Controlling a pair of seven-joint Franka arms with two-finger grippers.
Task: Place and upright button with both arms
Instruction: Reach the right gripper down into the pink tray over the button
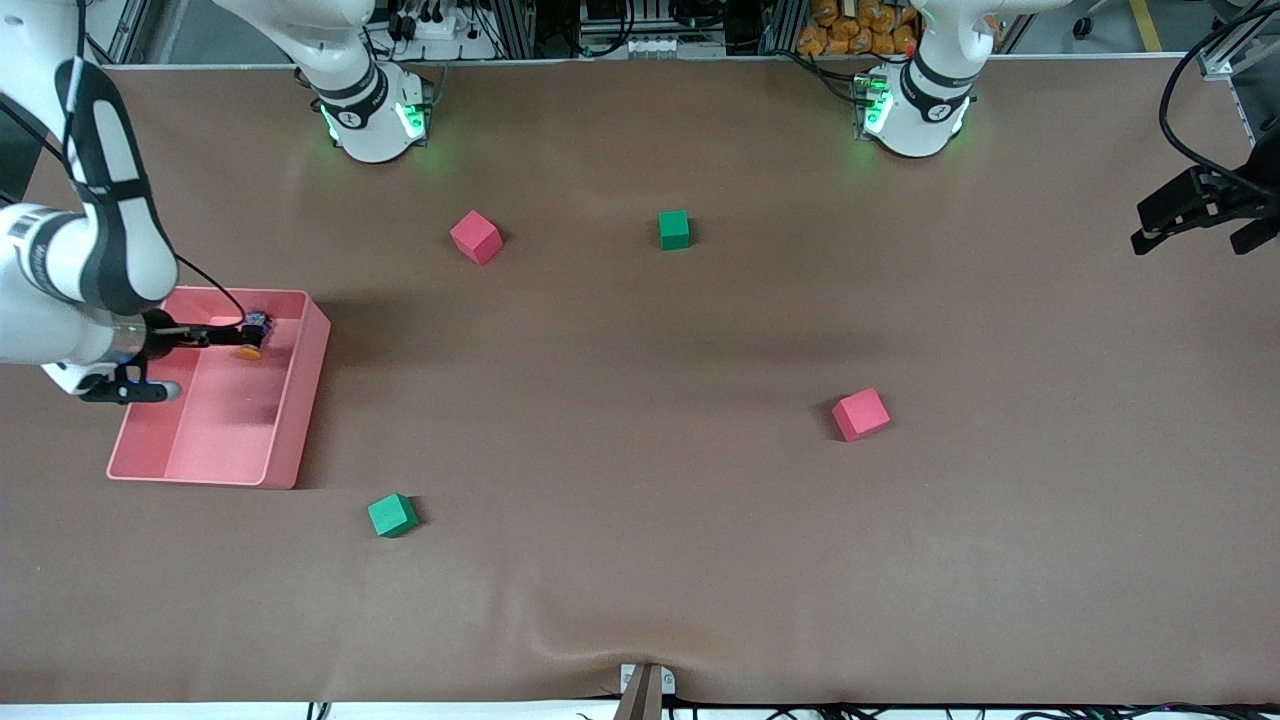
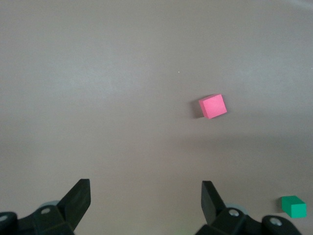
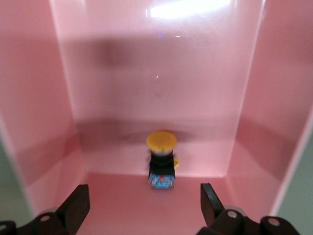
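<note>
Right end effector (image 1: 215,334): reaches into the pink bin from the right arm's end of the tabletop, fingers spread wide, holding nothing; in the right wrist view its two black fingertips (image 3: 78,205) stand apart on either side of the button without touching it.
Button (image 1: 250,338): inside the pink bin, near the bin wall closest to the robots' bases; orange cap (image 3: 161,141) on a short black body, with a bluish end showing toward the wrist camera; it lies between the open fingers, apart from both.
Pink bin (image 1: 300,400): rectangular tray at the right arm's end of the tabletop; the button is the only thing visible in it.
Green cube, lower (image 1: 392,515): on the tabletop just beside the bin's corner, nearer to the front camera.
Red cube, upper (image 1: 475,237): on the tabletop near the right arm's base.
Green cube, upper (image 1: 674,229): between the two bases, well apart from the red one.
Red cube, lower (image 1: 861,414): toward the left arm's end, nearer to the front camera.
Left end effector (image 1: 1195,215): waits in the air over the left arm's end of the tabletop, fingers wide apart, holding nothing; its wrist view looks down on a red and a green cube on the tabletop (image 2: 98,98).
</note>
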